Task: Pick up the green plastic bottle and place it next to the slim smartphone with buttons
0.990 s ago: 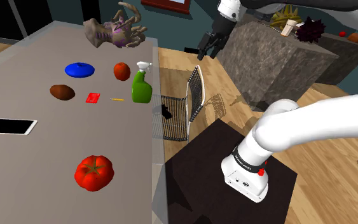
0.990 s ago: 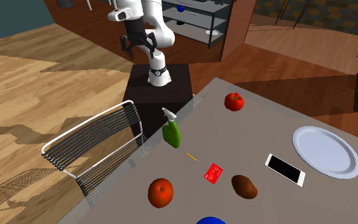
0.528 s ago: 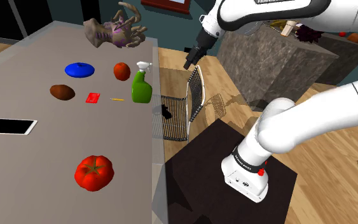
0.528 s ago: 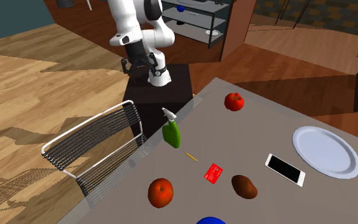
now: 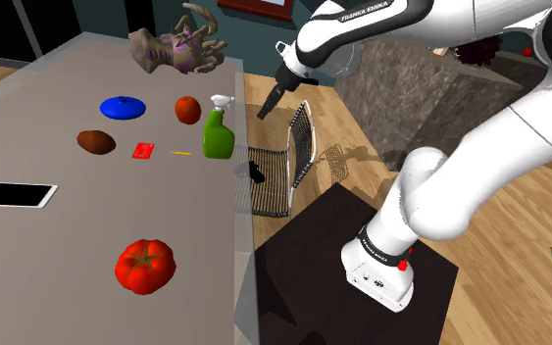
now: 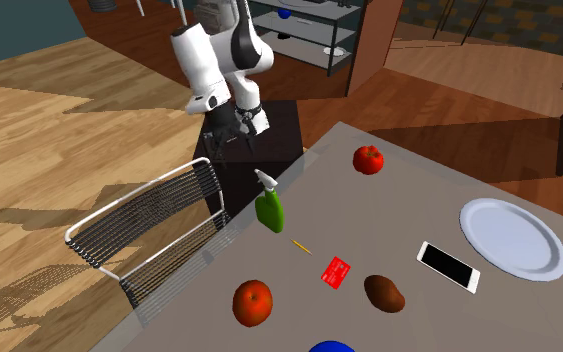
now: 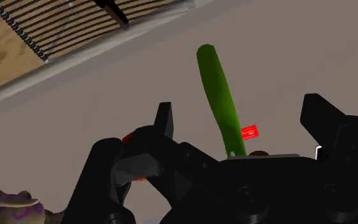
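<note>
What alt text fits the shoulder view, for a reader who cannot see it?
The black gripper hangs in the air right of a green spray bottle standing near the edge of the grey table. A white phone lies nearer the camera.

A red card [image 5: 144, 150] lies flat on the grey worktop [image 5: 68, 225]. Just beside the card are a brown potato [image 5: 95, 142] and a thin yellow pencil [image 5: 179, 153]. Farther from the card sit a blue disc [image 5: 123, 106] and a red-orange fruit [image 5: 187, 109], with a large tomato [image 5: 145, 266] well apart.
</note>
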Controlling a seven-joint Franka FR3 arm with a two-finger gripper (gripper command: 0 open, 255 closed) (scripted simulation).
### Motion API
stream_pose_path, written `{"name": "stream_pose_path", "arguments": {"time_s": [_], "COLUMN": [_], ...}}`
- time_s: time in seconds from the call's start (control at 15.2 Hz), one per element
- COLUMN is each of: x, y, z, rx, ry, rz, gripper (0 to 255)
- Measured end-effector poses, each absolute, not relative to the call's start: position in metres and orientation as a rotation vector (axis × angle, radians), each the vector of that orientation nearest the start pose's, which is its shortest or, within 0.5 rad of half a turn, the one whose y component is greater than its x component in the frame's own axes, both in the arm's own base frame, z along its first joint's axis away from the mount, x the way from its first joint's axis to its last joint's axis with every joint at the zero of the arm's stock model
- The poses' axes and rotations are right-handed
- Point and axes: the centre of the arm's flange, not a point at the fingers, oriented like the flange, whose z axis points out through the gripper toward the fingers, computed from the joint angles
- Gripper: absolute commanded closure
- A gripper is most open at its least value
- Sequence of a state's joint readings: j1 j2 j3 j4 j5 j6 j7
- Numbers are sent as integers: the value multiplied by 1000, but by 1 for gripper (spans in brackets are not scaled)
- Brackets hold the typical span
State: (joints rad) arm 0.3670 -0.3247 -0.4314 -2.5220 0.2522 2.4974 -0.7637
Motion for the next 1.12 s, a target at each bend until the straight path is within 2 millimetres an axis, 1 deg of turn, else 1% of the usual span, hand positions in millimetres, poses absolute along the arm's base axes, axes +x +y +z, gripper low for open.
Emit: {"name": "stream_pose_path", "arguments": {"time_s": [0.13,0.2,0.26,0.4,0.46,0.59,0.92,0.99,1.12], "x": [468,479,485,501,511,522,531,535,535], "y": [-28,-25,-17,-13,-6,-1,12,15,17], "z": [394,386,377,359,352,340,318,312,307], "rx": [-2765,-2739,-2712,-2657,-2627,-2592,-2579,-2579,-2578], "ry": [-850,-902,-955,-1052,-1105,-1162,-1181,-1183,-1182], "rz": [-566,-585,-601,-634,-651,-673,-682,-682,-682], "gripper": [0,0,0,0,0,0,0,0,0]}}
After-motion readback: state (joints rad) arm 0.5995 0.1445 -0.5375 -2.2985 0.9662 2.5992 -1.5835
